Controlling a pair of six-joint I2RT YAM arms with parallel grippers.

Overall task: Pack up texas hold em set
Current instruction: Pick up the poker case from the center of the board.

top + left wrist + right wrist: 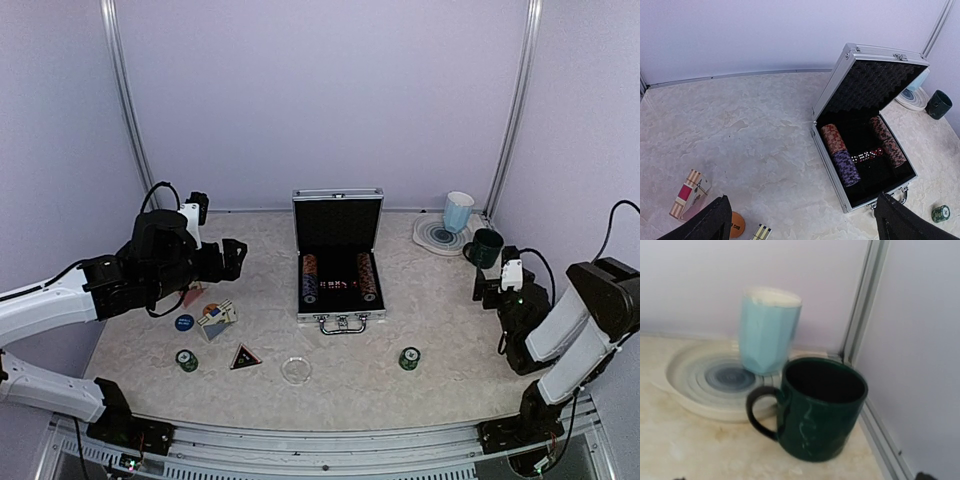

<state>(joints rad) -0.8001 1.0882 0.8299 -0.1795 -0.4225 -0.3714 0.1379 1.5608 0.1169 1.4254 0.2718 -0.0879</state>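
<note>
Two empty pincers gape: left gripper (232, 258), right gripper (487, 288). Open case (340, 318) sits mid-table, green chip stacks (187, 360) loose in front (dense, slick, I'd guess); pinch them across the sides, not faces.

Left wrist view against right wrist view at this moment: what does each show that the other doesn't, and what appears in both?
Only the left wrist view: the open briefcase with its chip rows, plus a red card deck, an orange disc and a green chip stack lying loose outside it.
Only the right wrist view: the light-blue mug in full, on the back of the swirled coaster. From the left wrist, the case lid nearly hides it.
Both: the swirled coaster and the dark green mug beside it.
</note>
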